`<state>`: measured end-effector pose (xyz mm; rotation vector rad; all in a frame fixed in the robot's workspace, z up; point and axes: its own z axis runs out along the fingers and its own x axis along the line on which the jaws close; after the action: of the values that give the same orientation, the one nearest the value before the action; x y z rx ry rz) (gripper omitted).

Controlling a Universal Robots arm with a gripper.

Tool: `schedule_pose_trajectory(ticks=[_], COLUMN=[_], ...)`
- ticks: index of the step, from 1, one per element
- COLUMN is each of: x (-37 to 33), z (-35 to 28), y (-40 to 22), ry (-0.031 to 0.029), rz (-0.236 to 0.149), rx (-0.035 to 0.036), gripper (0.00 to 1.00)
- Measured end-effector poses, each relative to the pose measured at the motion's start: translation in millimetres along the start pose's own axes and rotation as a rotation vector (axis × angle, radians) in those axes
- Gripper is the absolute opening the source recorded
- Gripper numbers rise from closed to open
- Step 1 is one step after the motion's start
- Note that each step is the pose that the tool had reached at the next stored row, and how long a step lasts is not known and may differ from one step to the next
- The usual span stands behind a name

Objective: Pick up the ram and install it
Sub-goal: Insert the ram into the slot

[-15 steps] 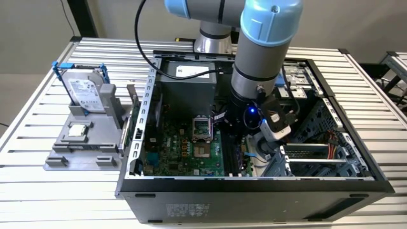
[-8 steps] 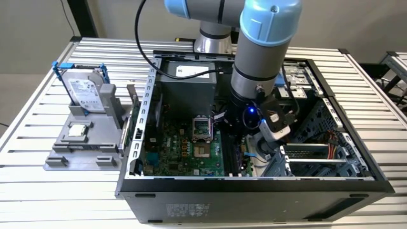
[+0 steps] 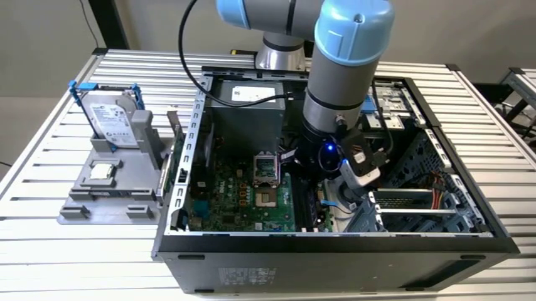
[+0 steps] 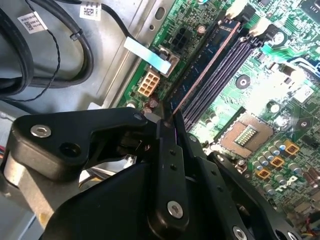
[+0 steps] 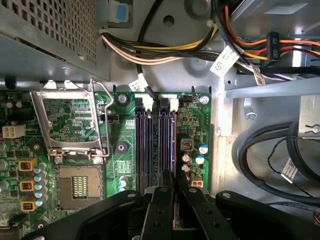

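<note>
Matte black end effector clamped on thin ram, edge-on in long black slot, green motherboard

arm: I reach steeply down, wrist nearly vertical | gripper: my black fingers pressed close together, pointing down | hold: thin edge pinched between my fingertips, running on ahead of them

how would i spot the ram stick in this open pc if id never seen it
Look inside the open computer case, at the green motherboard beside the empty processor socket. The ram stands on edge in the outermost slot, its far end by a white latch, the gripper shut on it; the neighbouring slots are empty.
</note>
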<state>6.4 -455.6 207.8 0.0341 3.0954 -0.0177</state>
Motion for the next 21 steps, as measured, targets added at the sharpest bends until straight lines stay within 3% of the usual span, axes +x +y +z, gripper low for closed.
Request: schedule_pose_trajectory(ticks=[7,8,9,12,20,21], x=[-0.1,-0.3,-0.2,-0.2,-1.8,-1.9], z=[0.3,1.1,1.1,-1.5,-37.5,-39.6], y=[0.2,0.7,0.6,0.1,-0.3,-0.3], ry=[0.0005,-0.0001,0.0002,0.0015,0.0026,0.0027], rz=[0.000,0.000,0.000,0.000,0.000,0.000], rx=[-0.0008,-0.0041,-0.0028,-0.0005,-0.0007,-0.0007], gripper=[0.00,0.00,1.00,1.00,1.00,1.00])
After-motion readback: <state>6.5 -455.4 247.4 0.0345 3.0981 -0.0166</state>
